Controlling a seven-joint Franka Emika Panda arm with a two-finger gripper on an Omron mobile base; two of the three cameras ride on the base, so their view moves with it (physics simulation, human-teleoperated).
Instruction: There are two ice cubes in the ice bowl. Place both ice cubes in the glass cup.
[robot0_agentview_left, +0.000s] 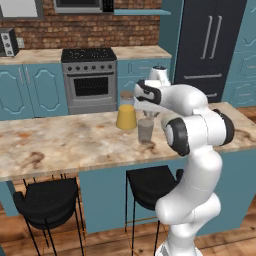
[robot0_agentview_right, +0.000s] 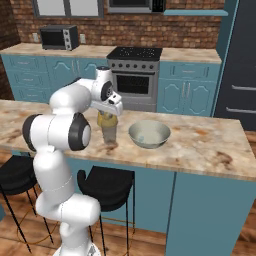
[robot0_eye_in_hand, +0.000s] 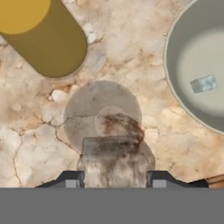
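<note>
Between my fingertips sits a translucent ice cube (robot0_eye_in_hand: 116, 153), with my gripper (robot0_eye_in_hand: 114, 179) shut on it. The cube hangs directly above the glass cup (robot0_eye_in_hand: 103, 111), a grey tumbler (robot0_agentview_right: 110, 135) standing on the island counter (robot0_agentview_left: 60, 145). In the left base view the cup (robot0_agentview_left: 145, 131) stands just in front of the yellow jar (robot0_agentview_left: 126, 117). The pale ice bowl (robot0_agentview_right: 149, 134) rests right of the cup, and its rim (robot0_eye_in_hand: 170, 83) shows at the right of the hand view. A second ice cube (robot0_eye_in_hand: 204, 83) lies inside the bowl.
The yellow jar (robot0_eye_in_hand: 43, 39) with a brown lid stands close behind the cup. Black bar stools (robot0_agentview_left: 47, 202) stand below the counter's near edge. A stove (robot0_agentview_left: 90, 80) and cabinets line the far wall.
</note>
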